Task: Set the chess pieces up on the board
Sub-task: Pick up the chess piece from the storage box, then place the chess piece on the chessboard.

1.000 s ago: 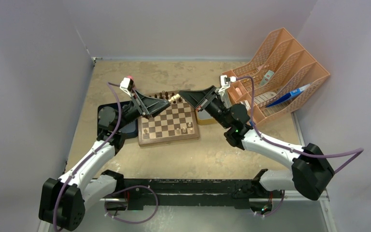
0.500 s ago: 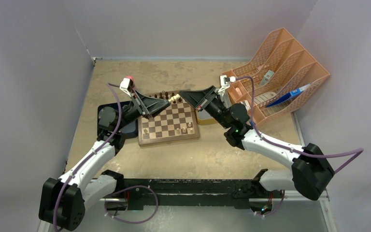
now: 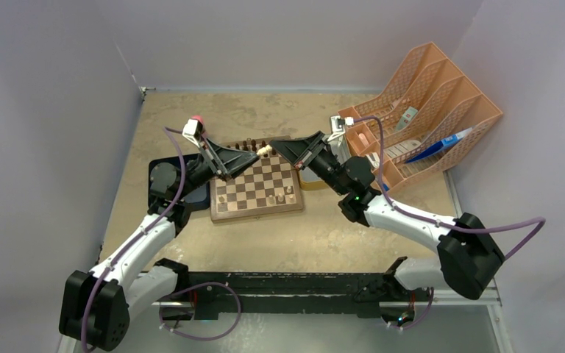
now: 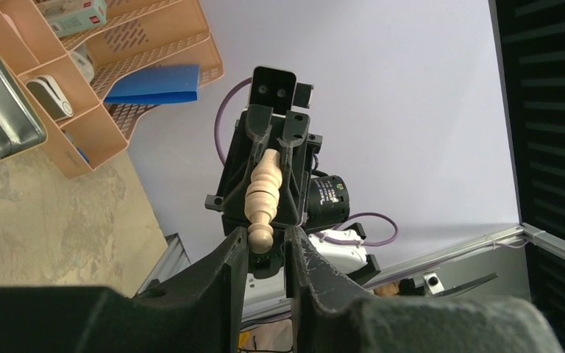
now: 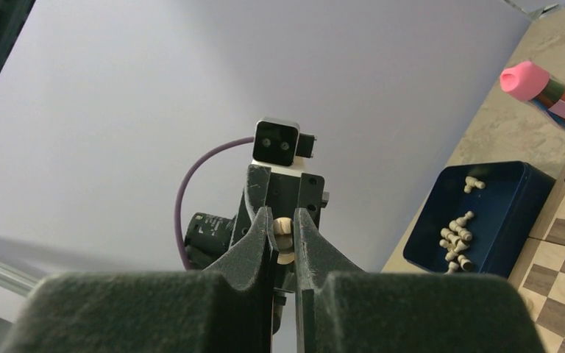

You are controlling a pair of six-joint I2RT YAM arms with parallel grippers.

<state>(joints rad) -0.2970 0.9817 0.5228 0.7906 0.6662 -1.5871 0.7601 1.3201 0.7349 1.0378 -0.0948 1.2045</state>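
Note:
The board (image 3: 224, 211) lies mid-table, with dark pieces (image 3: 249, 144) on its far row and a few pale pieces (image 3: 287, 195) near its right front. Both grippers meet tip to tip above the far edge. A pale piece (image 3: 265, 151) spans between them. My right gripper (image 3: 274, 145) is shut on its base end (image 5: 283, 229), as the right wrist view (image 5: 282, 220) shows. My left gripper (image 3: 256, 155) is slightly open: in the left wrist view (image 4: 267, 239) the piece's round head (image 4: 262, 237) sits between the fingertips with a gap on one side.
A dark blue tray (image 5: 519, 184) left of the board holds several pale pieces (image 5: 456, 235). A metal tin (image 3: 310, 180) sits right of the board. An orange file organizer (image 3: 441, 95) stands at the back right. A pink-capped stick (image 5: 533, 81) lies behind the tray.
My right gripper has moved a little left, closing in on the pale piece at the left gripper's tips. The left arm has stayed put.

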